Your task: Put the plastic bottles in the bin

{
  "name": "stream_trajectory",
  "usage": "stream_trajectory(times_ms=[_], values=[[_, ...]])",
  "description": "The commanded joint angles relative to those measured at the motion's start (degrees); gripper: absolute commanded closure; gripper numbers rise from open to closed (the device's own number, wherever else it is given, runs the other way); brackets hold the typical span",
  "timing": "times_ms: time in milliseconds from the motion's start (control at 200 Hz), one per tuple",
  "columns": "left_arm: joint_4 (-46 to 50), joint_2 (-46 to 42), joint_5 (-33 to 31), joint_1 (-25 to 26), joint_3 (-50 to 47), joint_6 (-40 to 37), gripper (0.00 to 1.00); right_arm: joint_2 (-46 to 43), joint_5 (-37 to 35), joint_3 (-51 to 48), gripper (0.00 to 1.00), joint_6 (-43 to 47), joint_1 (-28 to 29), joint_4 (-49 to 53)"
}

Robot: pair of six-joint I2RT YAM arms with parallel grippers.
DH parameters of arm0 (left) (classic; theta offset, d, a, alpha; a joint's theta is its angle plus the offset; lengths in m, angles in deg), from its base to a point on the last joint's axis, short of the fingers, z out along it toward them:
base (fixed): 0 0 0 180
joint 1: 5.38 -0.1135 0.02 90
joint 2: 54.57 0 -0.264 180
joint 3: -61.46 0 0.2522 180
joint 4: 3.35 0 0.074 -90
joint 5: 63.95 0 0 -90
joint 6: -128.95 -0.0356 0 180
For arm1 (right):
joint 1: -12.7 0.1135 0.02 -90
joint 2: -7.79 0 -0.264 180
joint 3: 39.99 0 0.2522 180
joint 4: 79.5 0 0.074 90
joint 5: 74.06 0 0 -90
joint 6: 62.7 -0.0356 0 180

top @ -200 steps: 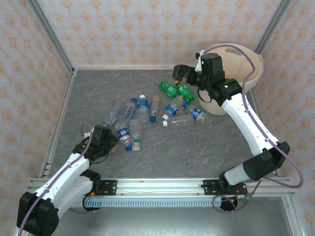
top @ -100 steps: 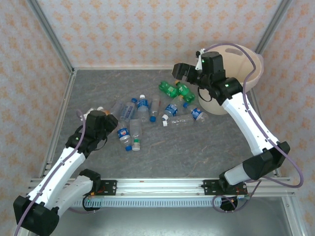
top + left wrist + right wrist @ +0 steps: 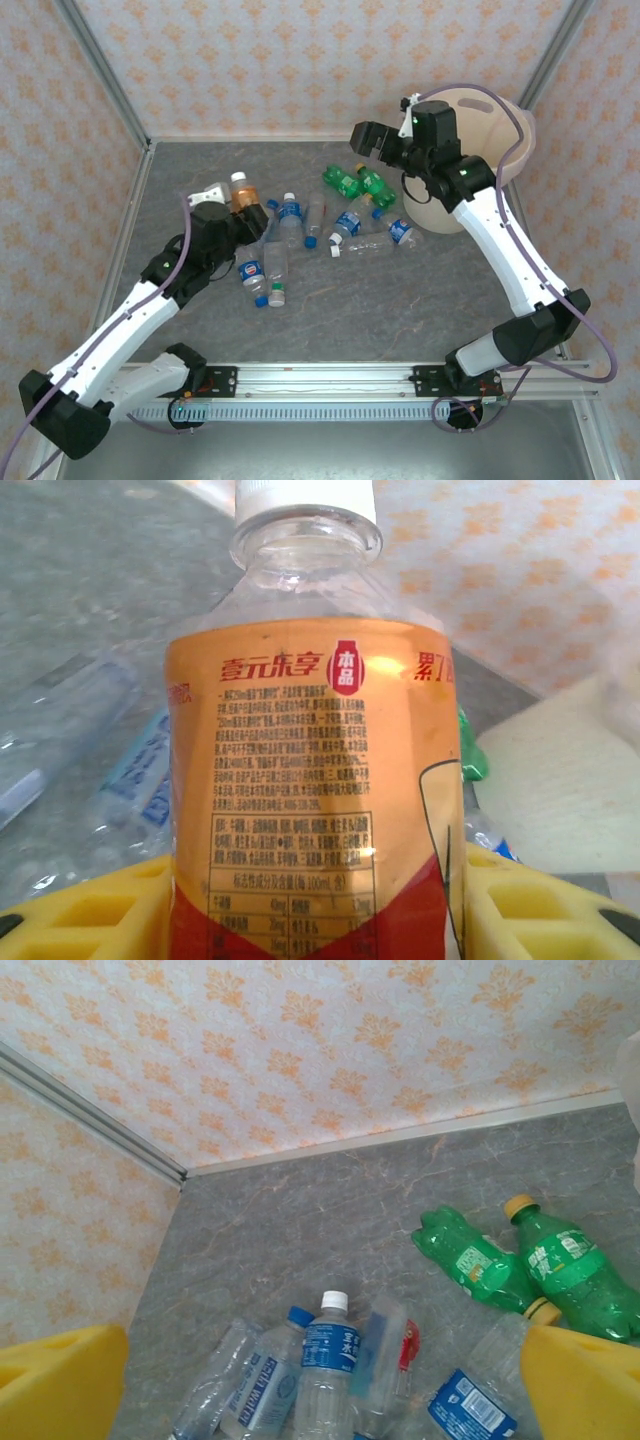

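My left gripper (image 3: pixel 243 210) is shut on an orange-and-red-labelled plastic bottle (image 3: pixel 240 194) with a white cap, held up off the table over the left end of the pile. In the left wrist view that bottle (image 3: pixel 310 770) stands upright between the yellow fingers (image 3: pixel 80 910). Several clear blue-labelled bottles (image 3: pixel 290 225) lie mid-table, with two green bottles (image 3: pixel 358 184) to their right. The cream bin (image 3: pixel 515 150) stands at the back right. My right gripper (image 3: pixel 362 135) hangs open and empty above the green bottles (image 3: pixel 520 1265), left of the bin.
Patterned walls and metal frame posts (image 3: pixel 100 70) close in the table on the left, back and right. The grey tabletop (image 3: pixel 400 290) lies bare in front of the pile. The right arm's forearm (image 3: pixel 500 230) crosses in front of the bin.
The left arm has risen and swung away from the near left edge toward the pile, carrying the orange-labelled bottle. The right arm has barely moved.
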Motion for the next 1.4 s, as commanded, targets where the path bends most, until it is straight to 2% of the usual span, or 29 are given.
stream_trajectory(times_ms=[0,190,410,561,691,1076,1186,1397], values=[[-5.3,1.3,-0.1,2.0,3.3,-5.0,0.46,-1.7,2.9,-0.4,0.00,-1.2,0.0,-3.7],[-9.6,3.0,3.1,4.5,5.8,-9.7,0.47,-1.9,10.4,-1.4,0.12,-1.4,0.0,-5.8],[-10.8,6.4,5.6,8.0,9.8,-13.7,0.47,0.2,17.8,0.7,0.20,-2.2,0.8,-7.0],[-10.6,8.2,4.9,10.3,11.9,-15.5,0.47,2.2,22.1,3.0,0.25,-2.7,2.3,-7.1],[-10.9,9.0,5.1,11.4,12.6,-16.5,0.47,4.0,23.5,5.6,0.25,-1.6,4.9,-5.4],[-10.3,10.1,5.6,12.7,14.0,-17.5,0.47,8.7,24.0,7.2,0.44,-1.8,10.2,-4.4],[-10.4,10.2,5.8,13.1,13.9,-17.5,0.47,9.5,23.5,7.9,0.51,-1.6,10.6,-4.1],[-10.0,10.2,6.3,13.5,13.5,-17.5,0.47,9.5,23.4,8.3,0.57,-1.8,10.6,-4.5]])
